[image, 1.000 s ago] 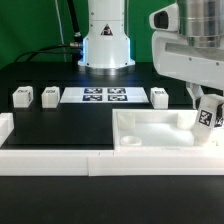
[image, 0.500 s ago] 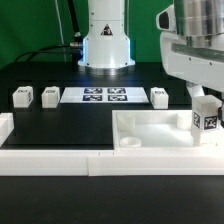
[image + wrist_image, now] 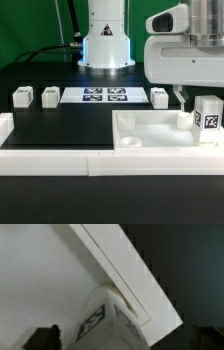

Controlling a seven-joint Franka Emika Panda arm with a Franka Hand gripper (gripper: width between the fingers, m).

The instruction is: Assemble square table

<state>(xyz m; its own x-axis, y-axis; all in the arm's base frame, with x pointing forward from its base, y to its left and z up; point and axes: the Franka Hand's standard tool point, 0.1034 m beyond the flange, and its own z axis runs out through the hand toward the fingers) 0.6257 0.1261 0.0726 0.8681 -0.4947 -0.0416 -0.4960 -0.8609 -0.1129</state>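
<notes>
The square table slab (image 3: 160,131) lies at the exterior view's right, behind the front wall. One white tagged leg block (image 3: 207,115) stands upright on the slab's front right corner. My gripper (image 3: 197,100) hangs over that leg with its jaws apart and one dark finger (image 3: 180,97) beside it. In the wrist view the leg (image 3: 105,319) stands between the two dark fingers (image 3: 43,338) with a gap on each side, by the slab's raised rim (image 3: 120,272). Three more leg blocks (image 3: 22,96), (image 3: 50,95), (image 3: 159,96) rest on the black table.
The marker board (image 3: 105,96) lies flat at the back middle, before the robot's base (image 3: 106,45). A long low white border wall (image 3: 70,160) runs along the front and turns back at the exterior view's left (image 3: 5,125).
The leg went from tilted in the gripper to upright on the slab's corner. The hand has turned, and its fingers now stand off the leg.
</notes>
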